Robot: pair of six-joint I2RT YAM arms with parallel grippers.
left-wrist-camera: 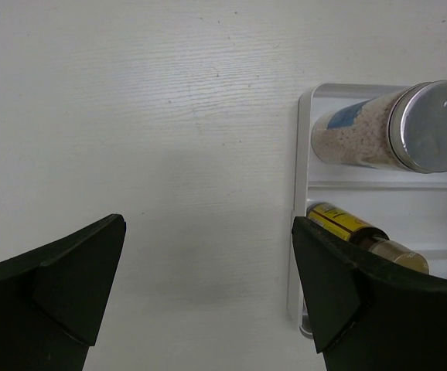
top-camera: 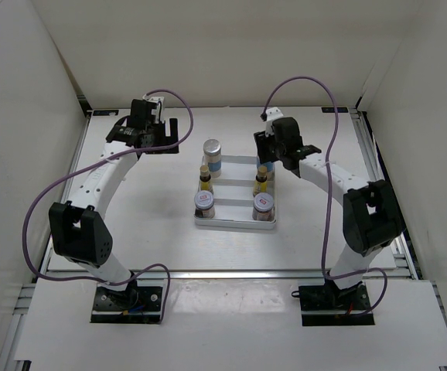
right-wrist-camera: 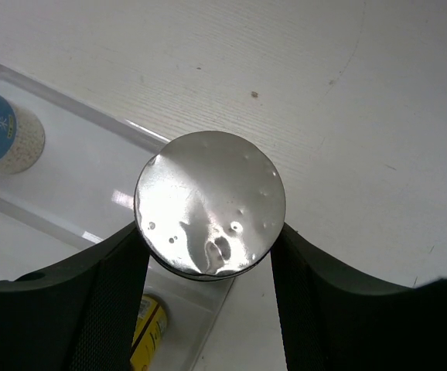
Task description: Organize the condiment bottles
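The shallow white tray [top-camera: 235,222] holds a tall white bottle [top-camera: 212,155] with a silver cap and blue label at its back left. It also holds two slim yellow bottles [top-camera: 205,178] [top-camera: 261,180] and two silver-lidded jars [top-camera: 204,202] [top-camera: 264,205]. My right gripper [top-camera: 270,153] is over the tray's back right corner. In the right wrist view it [right-wrist-camera: 209,232] is shut on the silver cap [right-wrist-camera: 209,202] of the second tall white bottle. My left gripper [top-camera: 174,133] is open and empty over bare table left of the tray; it also shows in the left wrist view [left-wrist-camera: 208,232].
White walls enclose the table on three sides. Purple cables loop above both arms. In the left wrist view the tray rim [left-wrist-camera: 295,193] lies just inside my right finger [left-wrist-camera: 339,286], with the tall bottle [left-wrist-camera: 394,127] and a yellow bottle [left-wrist-camera: 355,230] beyond.
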